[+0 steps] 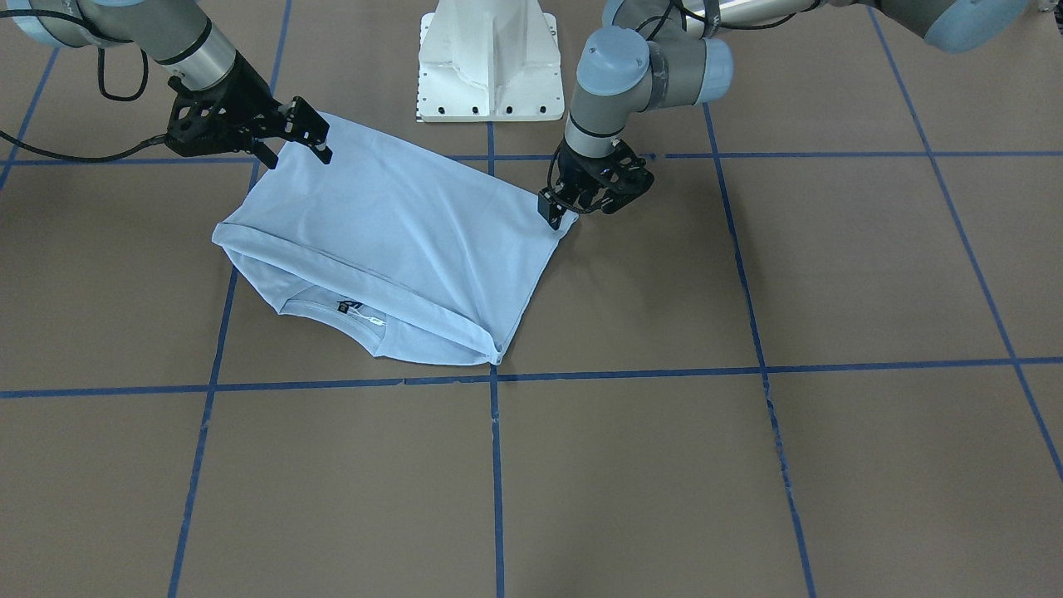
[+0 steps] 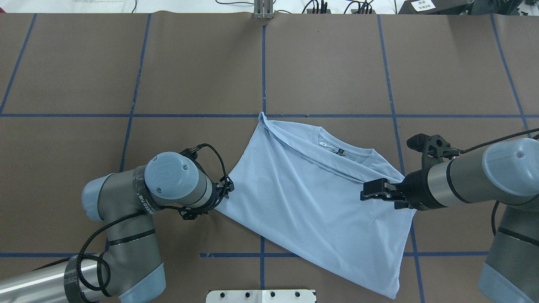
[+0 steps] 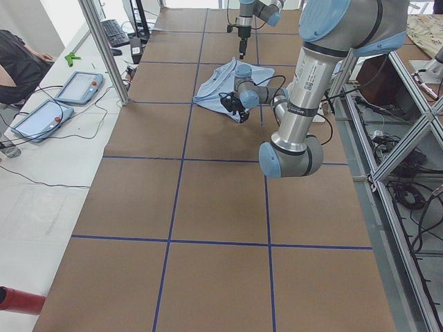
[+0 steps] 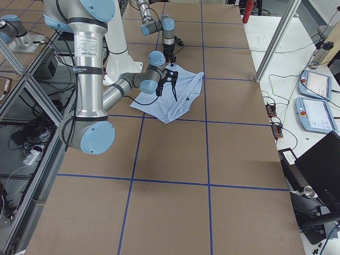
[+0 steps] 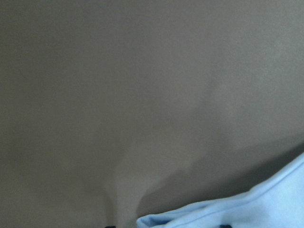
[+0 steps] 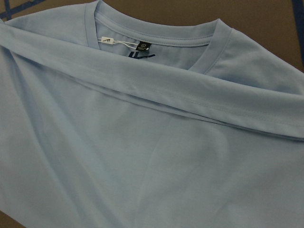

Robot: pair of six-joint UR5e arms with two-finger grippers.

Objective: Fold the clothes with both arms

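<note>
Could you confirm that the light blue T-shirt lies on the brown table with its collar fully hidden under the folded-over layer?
Not quite: the T-shirt lies on the brown table, but its collar shows beyond the folded-over layer, per the right wrist view.

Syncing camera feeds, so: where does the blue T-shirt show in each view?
Front-facing: T-shirt left of centre.
Overhead: T-shirt right of centre.
Exterior left: T-shirt top centre, small.
Exterior right: T-shirt upper centre.
Left wrist: T-shirt edge, bottom right.
Right wrist: T-shirt fills picture.
Landmark: white pedestal base, front-facing top centre, overhead bottom centre.
</note>
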